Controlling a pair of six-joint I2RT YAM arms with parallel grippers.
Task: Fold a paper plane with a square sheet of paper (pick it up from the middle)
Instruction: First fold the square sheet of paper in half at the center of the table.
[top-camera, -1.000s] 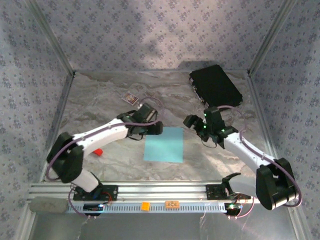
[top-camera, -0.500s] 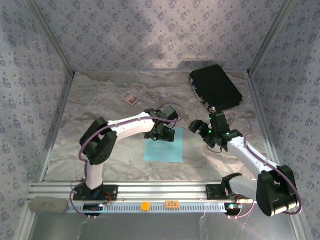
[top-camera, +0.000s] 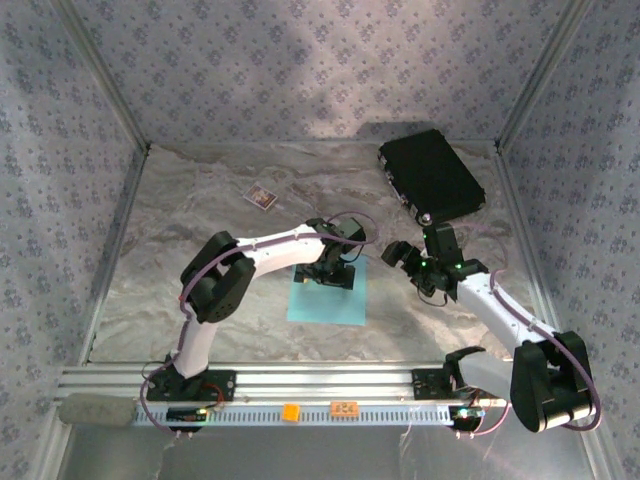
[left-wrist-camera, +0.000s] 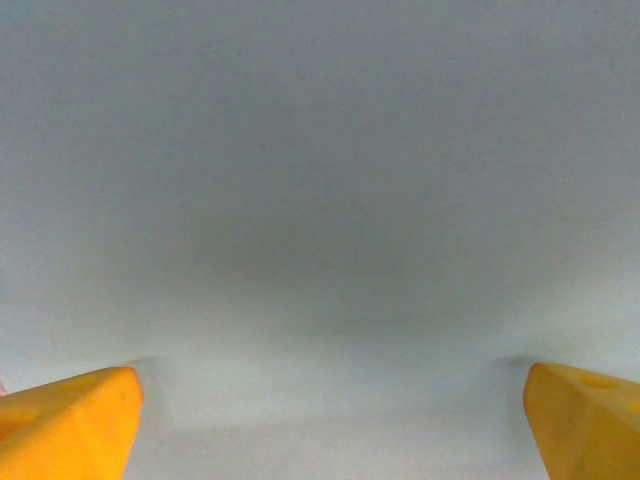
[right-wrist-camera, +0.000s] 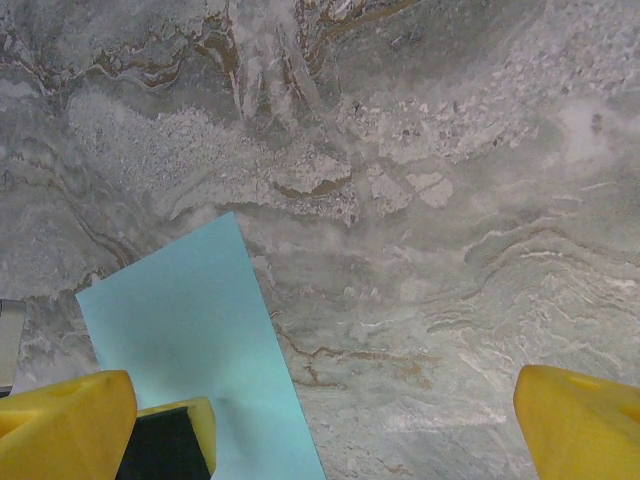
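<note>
The square sheet of paper (top-camera: 327, 298) lies flat on the marble table top, light blue, in the middle. My left gripper (top-camera: 331, 272) points down over the sheet's far half. In the left wrist view pale paper (left-wrist-camera: 320, 200) spreads across the frame, very close, and the gripper (left-wrist-camera: 330, 430) is open with yellow fingertips (left-wrist-camera: 70, 420) wide apart. My right gripper (top-camera: 405, 258) hovers just right of the sheet. It is open (right-wrist-camera: 320, 440) over bare marble, with the paper's edge (right-wrist-camera: 190, 340) at lower left. A yellow-and-black finger (right-wrist-camera: 170, 440) rests on the paper there.
A black rectangular case (top-camera: 432, 172) lies at the back right. A small dark card with a pale border (top-camera: 261, 196) lies at the back left. Patterned walls close in three sides, and an aluminium rail (top-camera: 300, 380) runs along the near edge.
My left arm has swung right and folded up, bringing its gripper from the paper's left corner down onto the sheet's far half. The right gripper has shifted slightly right.
</note>
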